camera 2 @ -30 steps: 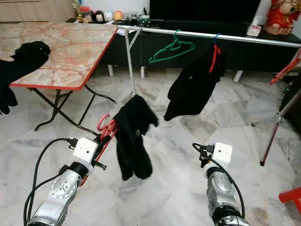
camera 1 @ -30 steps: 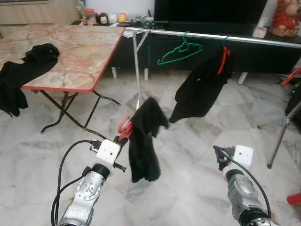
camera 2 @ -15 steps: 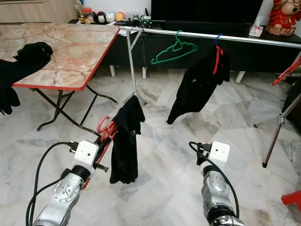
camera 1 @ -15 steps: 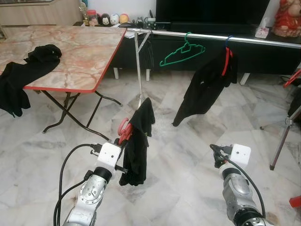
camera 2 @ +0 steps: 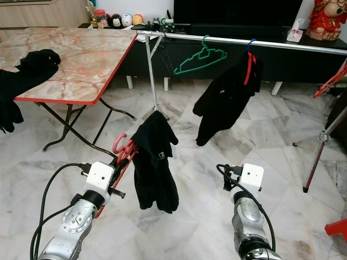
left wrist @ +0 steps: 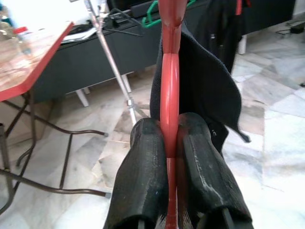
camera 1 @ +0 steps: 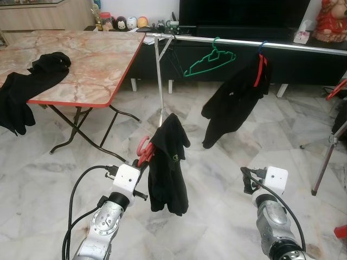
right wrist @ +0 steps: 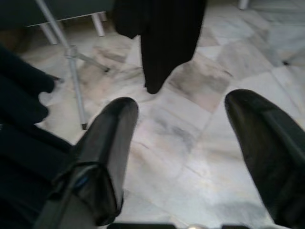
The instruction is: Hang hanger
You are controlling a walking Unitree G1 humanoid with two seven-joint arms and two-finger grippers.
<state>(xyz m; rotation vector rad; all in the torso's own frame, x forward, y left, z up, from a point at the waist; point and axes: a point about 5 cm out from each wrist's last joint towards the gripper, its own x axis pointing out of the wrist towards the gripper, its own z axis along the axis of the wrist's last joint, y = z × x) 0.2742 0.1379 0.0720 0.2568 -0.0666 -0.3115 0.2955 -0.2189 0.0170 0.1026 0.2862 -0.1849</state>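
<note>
My left gripper (left wrist: 171,143) was clenched on the red hanger (left wrist: 170,81), which carried a black garment (camera 1: 168,162) low above the marble floor (camera 1: 217,179), well short of the metal rail (camera 1: 238,42). On that rail hung a green hanger (camera 1: 209,58) and a second black garment (camera 1: 233,103). My right gripper (right wrist: 183,143) stood with fingers spread, grasping nothing

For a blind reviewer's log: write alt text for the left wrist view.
The left pincer is shut on a red hanger, its two black fingers clamping the red bar, with a black garment draped over the hanger. Beyond, over marble floor, stand a metal rack pole and a red-edged folding table.
</note>
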